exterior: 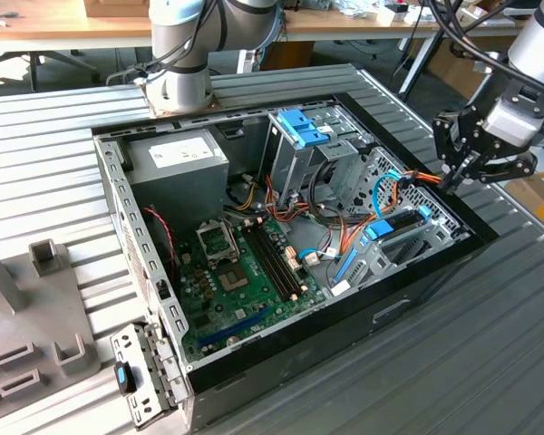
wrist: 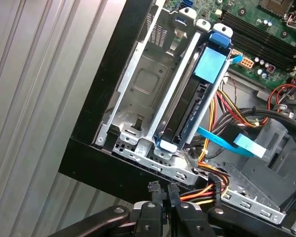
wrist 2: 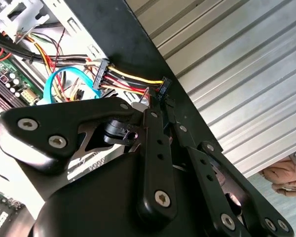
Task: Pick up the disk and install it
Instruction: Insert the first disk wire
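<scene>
The disk [wrist: 187,111] is a black drive in a blue carrier, standing on edge in a slot of the grey drive cage [wrist: 138,84] at the case's corner. The exterior view shows the disk [exterior: 401,222] near the case wall on that view's right. My gripper [exterior: 453,177] hovers just above and outside that corner, over the case's black rim. Its fingertips [wrist: 154,188] are drawn together with a black connector between them, at the end of a bundle of yellow, red and orange power wires [wrist 2: 130,79]. The gripper [wrist 2: 155,96] is apart from the disk.
The open computer case [exterior: 417,299] lies on a ribbed metal table. Inside are a motherboard [exterior: 240,272], a power supply [exterior: 177,168], a light-blue latch on a cage [exterior: 301,127] and loose cables. A perforated bracket [exterior: 136,376] lies by the case's near corner.
</scene>
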`<state>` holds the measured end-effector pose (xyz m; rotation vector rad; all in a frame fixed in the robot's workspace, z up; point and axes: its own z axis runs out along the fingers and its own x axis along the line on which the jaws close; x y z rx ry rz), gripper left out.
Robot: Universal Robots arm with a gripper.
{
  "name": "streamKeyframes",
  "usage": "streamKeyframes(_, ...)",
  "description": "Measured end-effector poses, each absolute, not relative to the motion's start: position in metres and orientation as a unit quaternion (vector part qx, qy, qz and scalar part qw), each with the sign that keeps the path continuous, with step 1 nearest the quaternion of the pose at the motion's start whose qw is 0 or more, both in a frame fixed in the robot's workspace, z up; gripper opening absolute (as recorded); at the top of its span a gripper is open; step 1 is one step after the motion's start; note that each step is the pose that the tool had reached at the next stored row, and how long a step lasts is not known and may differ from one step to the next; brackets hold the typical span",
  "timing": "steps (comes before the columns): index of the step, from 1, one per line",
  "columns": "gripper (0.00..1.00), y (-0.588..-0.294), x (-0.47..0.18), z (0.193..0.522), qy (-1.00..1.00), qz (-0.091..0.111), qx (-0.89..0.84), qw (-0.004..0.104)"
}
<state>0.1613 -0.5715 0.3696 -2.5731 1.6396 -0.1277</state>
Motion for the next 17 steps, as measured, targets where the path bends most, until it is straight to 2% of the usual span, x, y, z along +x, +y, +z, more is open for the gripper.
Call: streamKeyframes(17, 0.16, -0.572, 0.136, 0.369, 0.554, -0.043, -0.83, 0.043)
